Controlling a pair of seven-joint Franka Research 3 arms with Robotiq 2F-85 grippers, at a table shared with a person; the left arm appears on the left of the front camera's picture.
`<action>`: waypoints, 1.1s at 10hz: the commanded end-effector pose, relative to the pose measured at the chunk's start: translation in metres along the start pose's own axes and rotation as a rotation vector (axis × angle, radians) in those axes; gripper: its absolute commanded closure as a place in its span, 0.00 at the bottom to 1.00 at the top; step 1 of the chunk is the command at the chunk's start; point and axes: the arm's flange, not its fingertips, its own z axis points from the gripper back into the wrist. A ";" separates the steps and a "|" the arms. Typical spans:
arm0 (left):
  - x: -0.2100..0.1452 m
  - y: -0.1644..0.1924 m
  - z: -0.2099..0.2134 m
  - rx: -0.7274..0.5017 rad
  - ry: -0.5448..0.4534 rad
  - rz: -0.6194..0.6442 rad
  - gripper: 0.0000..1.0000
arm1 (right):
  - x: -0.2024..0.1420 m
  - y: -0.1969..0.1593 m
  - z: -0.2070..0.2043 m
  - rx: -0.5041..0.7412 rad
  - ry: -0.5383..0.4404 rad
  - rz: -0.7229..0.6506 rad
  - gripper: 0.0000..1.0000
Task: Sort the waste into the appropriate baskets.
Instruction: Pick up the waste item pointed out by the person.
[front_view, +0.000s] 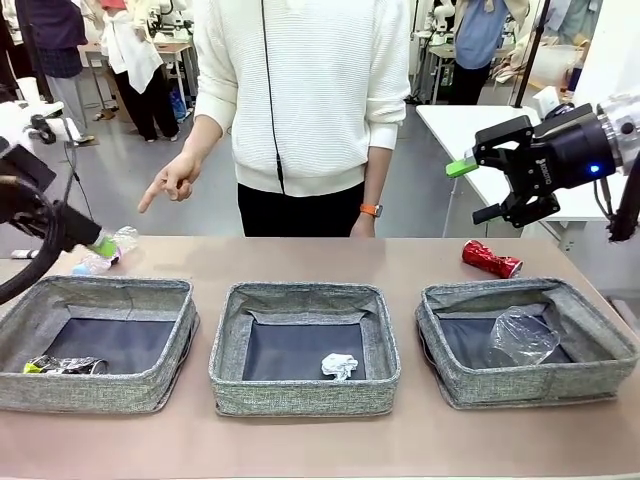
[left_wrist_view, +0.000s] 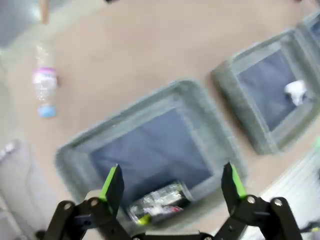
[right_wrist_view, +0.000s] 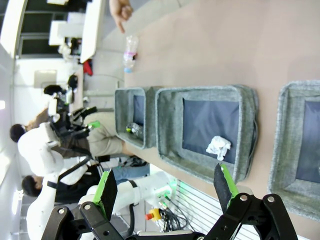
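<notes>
**Both grippers open and empty; three items binned, two loose on the table**

Left wrist view (blurred): left gripper (left_wrist_view: 171, 177) has its jaws spread wide with nothing between the green pads. It looks down into the left basket (left_wrist_view: 200, 100). The dark printed can (left_wrist_view: 160, 205) lies on the dark lining against the basket wall nearest the camera. The blue-capped bottle (left_wrist_view: 44, 87) lies on its side on the table (left_wrist_view: 140, 50), well apart from that basket. The middle basket (left_wrist_view: 237, 107) sits to one side, with the paper ball (left_wrist_view: 296, 92) on its lining.

Right wrist view (rolled sideways): right gripper (right_wrist_view: 165, 175) also has its jaws wide and holds nothing. The middle basket is straight ahead, with the paper ball near its closer wall. The left basket with the can is beyond it, and a slice of the right basket (right_wrist_view: 280, 150) is at the picture edge. The person's hand (right_wrist_view: 121, 10) points a finger toward the bottle.

Front view: three baskets stand in a row, apart from one another. The clear plastic cup (front_view: 522, 336) lies in the right basket. The crushed red can (front_view: 490, 259) lies on the table just behind that basket. The right gripper is raised above the can and clear of it. The left gripper is at the picture's left edge. One green pad overlaps the bottle in the picture, and contact cannot be told from here. The person's hand hangs above the table's far edge, index finger angled down toward the bottle.
</notes>
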 end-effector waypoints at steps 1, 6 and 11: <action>-0.036 0.012 -0.014 0.750 0.114 -0.442 0.00 | 0.000 0.004 0.001 -0.009 0.003 -0.013 0.00; 0.002 0.022 0.005 0.247 0.095 -0.209 0.00 | 0.000 0.004 0.001 -0.009 0.003 -0.013 0.00; 0.054 0.119 -0.022 -0.036 0.144 -0.345 0.00 | 0.000 0.004 0.001 -0.009 0.003 -0.013 0.00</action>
